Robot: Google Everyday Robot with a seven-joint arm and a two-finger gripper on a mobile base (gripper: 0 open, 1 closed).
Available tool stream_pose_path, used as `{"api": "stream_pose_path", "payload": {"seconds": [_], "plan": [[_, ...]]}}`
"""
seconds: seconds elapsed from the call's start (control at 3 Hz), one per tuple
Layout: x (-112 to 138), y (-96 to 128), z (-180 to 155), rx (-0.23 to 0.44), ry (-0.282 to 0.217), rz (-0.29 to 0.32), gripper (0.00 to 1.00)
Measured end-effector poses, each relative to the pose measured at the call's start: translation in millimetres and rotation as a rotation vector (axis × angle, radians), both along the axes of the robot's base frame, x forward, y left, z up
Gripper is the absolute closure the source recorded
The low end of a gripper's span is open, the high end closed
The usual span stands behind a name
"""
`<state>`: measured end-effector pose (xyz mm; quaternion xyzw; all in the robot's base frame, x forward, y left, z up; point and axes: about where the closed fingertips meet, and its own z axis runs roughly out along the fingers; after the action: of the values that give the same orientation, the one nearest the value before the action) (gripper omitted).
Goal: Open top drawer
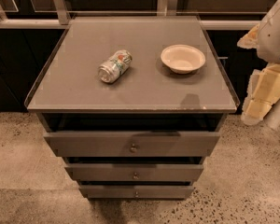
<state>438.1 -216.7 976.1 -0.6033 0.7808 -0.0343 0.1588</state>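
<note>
Gripper first: mine [260, 99] hangs at the far right edge of the view, pale yellow blocks under a white arm casing, off the side of the cabinet [46, 104] and touching nothing I can see; whether it is clenched or released I cannot tell. Everything else lies to its left. Nearest to it is the right-hand corner of the cabinet's glossy grey top [144, 90], which sits well below it. On that top, left of the gripper and a little farther back, stands a shallow cream bowl [183, 58], upright. Farther left again a drink can [115, 66] lies on its side, its silver end turned toward the camera, well apart from the bowl. Below and to the left of the gripper is the top drawer [93, 144], the widest of three grey-brown fronts stacked under the top, with a small round metal knob [133, 148] at its centre. A dark gap shows between the front edge of the top and the upper edge of this drawer's front; how far out the drawer stands I cannot tell. The gripper is well apart from the knob, higher and off to the right. Under it come the middle drawer [102, 172] and the bottom drawer [107, 192], each narrower in view, each with its own knob. Speckled stone floor [252, 181] lies beneath the gripper
</note>
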Motion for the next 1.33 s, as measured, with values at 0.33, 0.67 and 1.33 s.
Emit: {"api": "stream_pose_path", "payload": {"seconds": [0.33, 0.67, 1.33], "plan": [[0, 0, 0, 0.0, 0.0, 0.0, 0.0], [-3, -2, -3, 0.02, -0.011, -0.007, 0.0], [-56, 8, -67, 0.262, -0.049, -0.091, 0.0]]}}
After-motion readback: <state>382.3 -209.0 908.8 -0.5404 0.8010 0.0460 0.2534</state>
